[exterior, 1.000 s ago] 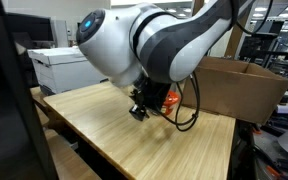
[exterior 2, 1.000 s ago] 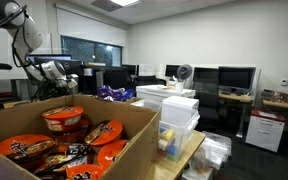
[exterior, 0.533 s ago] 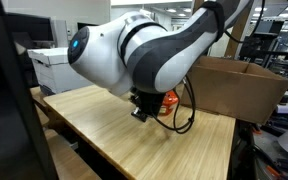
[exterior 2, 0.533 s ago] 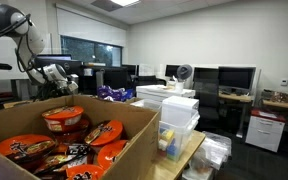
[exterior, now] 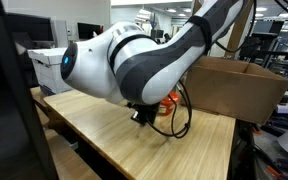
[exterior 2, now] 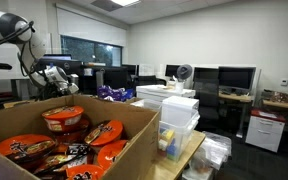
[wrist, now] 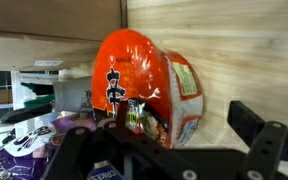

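Wrist view alone shows the grasp zone closely: a round orange instant-noodle bowl with a printed foil lid [wrist: 149, 90] sits against the pale wooden tabletop [wrist: 234, 40], between the 2 black fingers [wrist: 256, 128] of the gripper [wrist: 164, 135]. The jaws stand wide apart and grasp nothing; neither finger visibly touches the bowl. Whether the bowl stands upright or lies on its side cannot be told from this skewed picture. Purple snack packets [wrist: 24, 145] show here, blurred, off to the bowl's side.

In an exterior view the bowl is just an orange patch [exterior: 165, 100] behind the gripper [exterior: 142, 113], on the table [exterior: 104, 140] a short way from the brown open cardboard box [exterior: 234, 88]. A black cable [exterior: 184, 120] loops down beside the box.

Only the exterior view looking over the box's wall [exterior 2: 134, 125] shows its contents: several more orange noodle bowls [exterior 2: 64, 120] piled inside. A stack of clear plastic bins [exterior 2: 179, 110] stands just beyond the box.

The white and grey arm [exterior: 134, 60] bends over the table next to the box, wrist turned down, gripper low above the wood. From across the box the arm [exterior 2: 14, 30] appears small and far behind it.
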Available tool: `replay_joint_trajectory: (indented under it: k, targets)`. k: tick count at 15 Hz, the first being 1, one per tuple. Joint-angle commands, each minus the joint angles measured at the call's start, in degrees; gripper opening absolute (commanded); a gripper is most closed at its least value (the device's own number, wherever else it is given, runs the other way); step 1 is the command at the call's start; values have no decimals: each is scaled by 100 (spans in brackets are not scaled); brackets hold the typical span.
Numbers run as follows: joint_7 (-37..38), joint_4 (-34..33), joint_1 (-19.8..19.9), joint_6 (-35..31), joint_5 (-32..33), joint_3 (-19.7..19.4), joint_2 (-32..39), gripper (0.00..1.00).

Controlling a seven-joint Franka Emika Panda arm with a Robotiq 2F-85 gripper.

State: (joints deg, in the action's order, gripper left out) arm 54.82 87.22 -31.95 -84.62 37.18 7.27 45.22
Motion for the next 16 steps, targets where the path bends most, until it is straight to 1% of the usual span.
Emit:
replay_joint_trajectory:
  k: [1,6,16]
  targets:
    - [73,-178,-73,300,-65,-94,138,100]
    - [113,-188,-56,421,-71,-133,161,100]
    - [357,88,-52,282,71,-210,1,100]
